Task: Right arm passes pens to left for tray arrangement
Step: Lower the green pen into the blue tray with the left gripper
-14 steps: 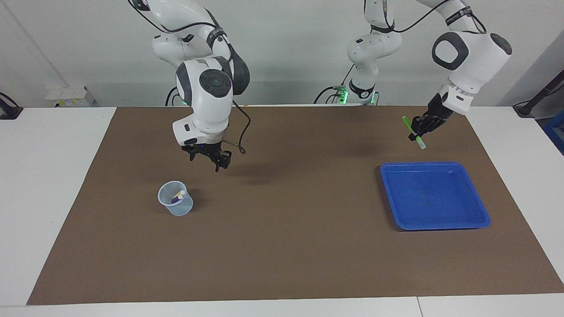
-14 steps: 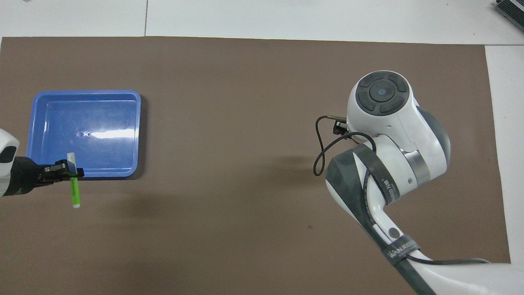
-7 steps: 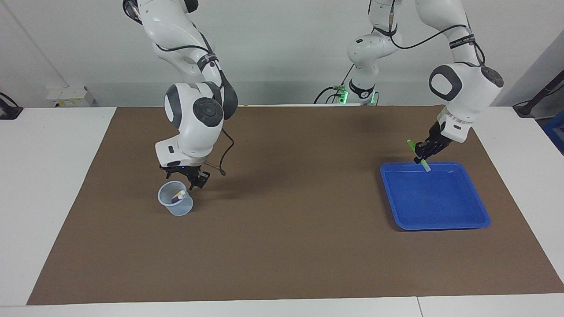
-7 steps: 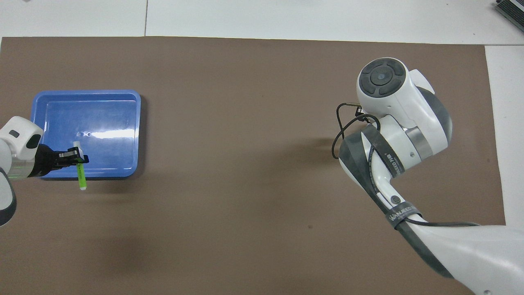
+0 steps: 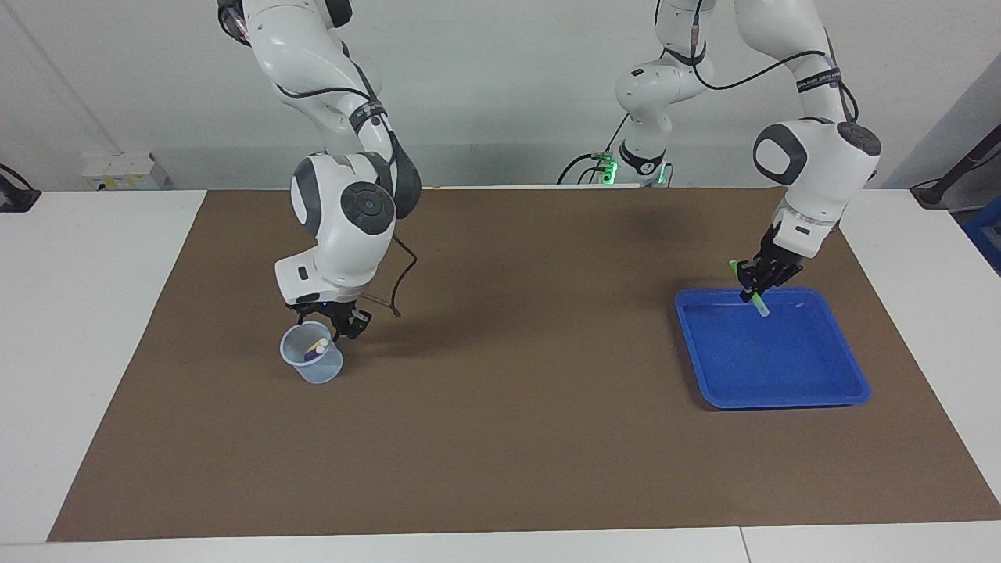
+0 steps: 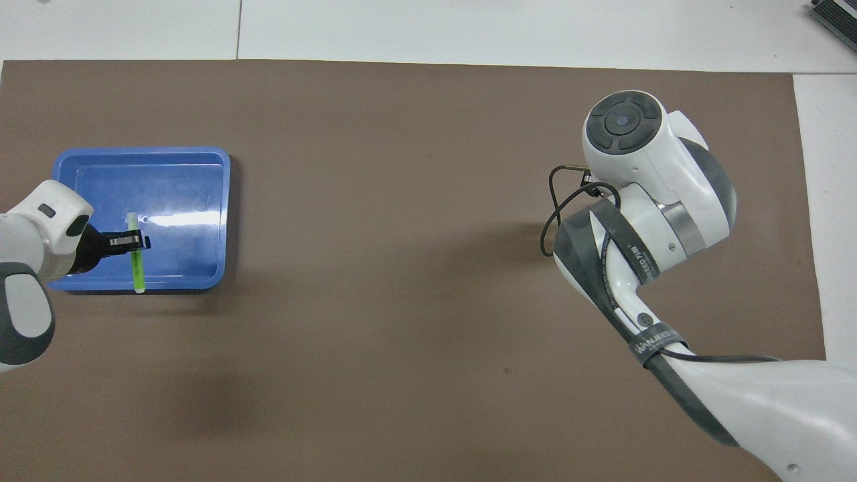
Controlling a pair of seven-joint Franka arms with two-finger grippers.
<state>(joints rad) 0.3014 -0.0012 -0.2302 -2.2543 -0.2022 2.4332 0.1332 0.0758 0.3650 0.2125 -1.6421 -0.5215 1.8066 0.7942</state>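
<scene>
Now the brown worktop point(image 5: 508, 438) carries the blue tray point(image 5: 813, 395) toward my left arm's end. Over that tray my left pincer point(image 5: 757, 291) grips the green pen point(image 5: 761, 306), tilted. My right pincer point(image 5: 332, 322) hangs over the pale cup point(image 5: 317, 369), well apart from the tray; its fingers are part open.
</scene>
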